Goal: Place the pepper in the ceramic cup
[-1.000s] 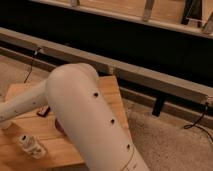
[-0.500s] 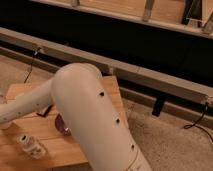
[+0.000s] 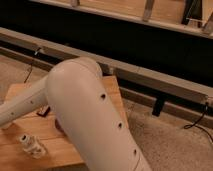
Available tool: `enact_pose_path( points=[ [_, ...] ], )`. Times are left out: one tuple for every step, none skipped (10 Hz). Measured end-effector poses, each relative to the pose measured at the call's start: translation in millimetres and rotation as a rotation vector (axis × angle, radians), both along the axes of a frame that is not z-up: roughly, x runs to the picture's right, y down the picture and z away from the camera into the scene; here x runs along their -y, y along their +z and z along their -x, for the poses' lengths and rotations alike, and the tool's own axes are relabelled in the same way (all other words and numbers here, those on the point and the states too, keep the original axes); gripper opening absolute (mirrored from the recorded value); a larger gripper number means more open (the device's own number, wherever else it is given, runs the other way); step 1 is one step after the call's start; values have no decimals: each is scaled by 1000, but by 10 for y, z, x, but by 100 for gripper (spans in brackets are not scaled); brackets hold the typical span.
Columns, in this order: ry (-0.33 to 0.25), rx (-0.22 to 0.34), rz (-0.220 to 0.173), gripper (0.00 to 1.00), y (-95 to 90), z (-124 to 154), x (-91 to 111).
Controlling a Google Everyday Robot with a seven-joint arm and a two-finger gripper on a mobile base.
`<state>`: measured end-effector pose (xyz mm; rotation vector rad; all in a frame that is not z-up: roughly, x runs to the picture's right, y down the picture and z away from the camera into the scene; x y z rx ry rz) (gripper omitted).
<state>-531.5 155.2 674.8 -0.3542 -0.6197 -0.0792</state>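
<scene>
Looks like a robot lab or test bay, not a home: a big cream robot arm [image 3: 90, 115] fills the foreground over a plain wooden table [image 3: 30, 92], w/ the gripper somewhere past the left edge, out of view. Behind runs a long grey metal rail [image 3: 150, 77] on short dark legs w/ cables [image 3: 200, 120] plugged along it, backed by a dark wall panel [image 3: 125, 40] and a bare timber frame [image 3: 120, 7] up top. Floor [image 3: 170, 145] is speckled, hard-wearing stuff, utility-type, so an indoor work/test space, exact kind can't tell.
</scene>
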Motion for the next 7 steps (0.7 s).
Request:
enact_pose_path(
  points=[
    [-9, -66, 27, 68, -43, -148, 41],
    [-11, -109, 40, 68, -76, -239, 103],
    [-8, -153, 46, 68, -103, -317, 206],
    [2, -187, 45, 68, -100, -360, 316],
    [19, -216, 32, 68, -62, -373, 454],
    [44, -239, 21, 68, 5, -364, 567],
    [59, -252, 15, 68, 45, -364, 625]
  ],
)
